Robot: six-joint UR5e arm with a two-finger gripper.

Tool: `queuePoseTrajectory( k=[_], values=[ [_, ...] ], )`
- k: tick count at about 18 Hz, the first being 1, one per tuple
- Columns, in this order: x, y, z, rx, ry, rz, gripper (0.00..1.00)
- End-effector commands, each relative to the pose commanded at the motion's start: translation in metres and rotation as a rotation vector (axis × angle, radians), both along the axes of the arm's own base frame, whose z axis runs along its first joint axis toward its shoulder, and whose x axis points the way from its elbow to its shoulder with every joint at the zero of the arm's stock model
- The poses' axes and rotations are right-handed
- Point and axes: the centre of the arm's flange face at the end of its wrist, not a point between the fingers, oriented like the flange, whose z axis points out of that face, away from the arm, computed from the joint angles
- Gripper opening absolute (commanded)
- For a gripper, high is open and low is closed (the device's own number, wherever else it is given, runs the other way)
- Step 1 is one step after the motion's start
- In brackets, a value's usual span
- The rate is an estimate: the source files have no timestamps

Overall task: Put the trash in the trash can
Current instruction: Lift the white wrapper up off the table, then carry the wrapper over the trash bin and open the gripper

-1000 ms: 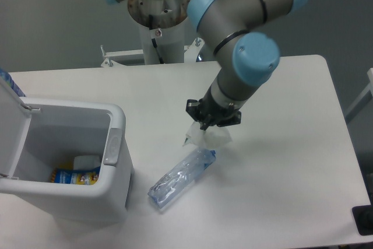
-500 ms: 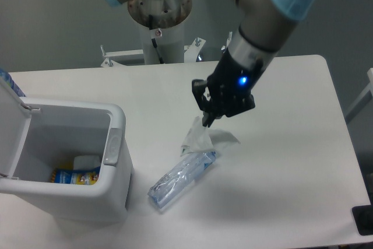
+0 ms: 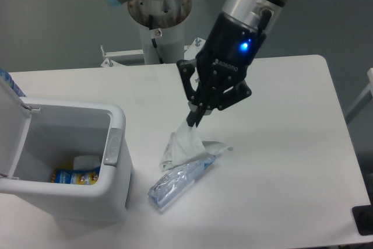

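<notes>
A crumpled white paper-like wad [image 3: 182, 144] hangs from my gripper [image 3: 193, 118], which is shut on its top edge and holds it above the table. Just below the wad lies a crushed clear plastic bottle [image 3: 180, 178] with a blue cap, flat on the white table. The trash can [image 3: 113, 161], pale grey-white with its lid swung open to the left, stands at the front left. My gripper is to the right of the can and above the bottle.
Inside the can lie a yellow-and-blue packet [image 3: 76, 176] and something white [image 3: 87, 162]. The arm's base column [image 3: 158, 21] stands at the table's back edge. A dark object [image 3: 364, 220] sits at the front right corner.
My gripper has risen and shifted left toward the can, lifting the white wad off the table. The bottle has stayed where it lay.
</notes>
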Motion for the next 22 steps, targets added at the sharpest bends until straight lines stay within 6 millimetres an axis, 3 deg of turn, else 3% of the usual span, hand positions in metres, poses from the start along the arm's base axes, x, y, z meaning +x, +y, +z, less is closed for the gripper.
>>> queuePoseTrajectory(
  k=[7, 12, 14, 15, 16, 17, 19, 22],
  values=[
    [0.053, 0.036, 0.011, 0.027, -0.035, -0.007, 0.0],
    [0.093, 0.059, -0.005, 0.004, -0.07, -0.059, 0.04],
    [0.102, 0.062, -0.013, -0.007, -0.077, -0.077, 0.18],
    [0.106, 0.061, -0.014, -0.006, -0.072, -0.085, 0.39],
    [0.107, 0.06, -0.016, 0.003, -0.057, -0.09, 0.71],
    [0.106, 0.06, -0.017, 0.019, -0.036, -0.093, 0.93],
    [0.105, 0.06, -0.023, 0.032, -0.021, -0.09, 1.0],
    [0.096, 0.056, -0.031, 0.023, -0.024, -0.074, 1.0]
  ],
)
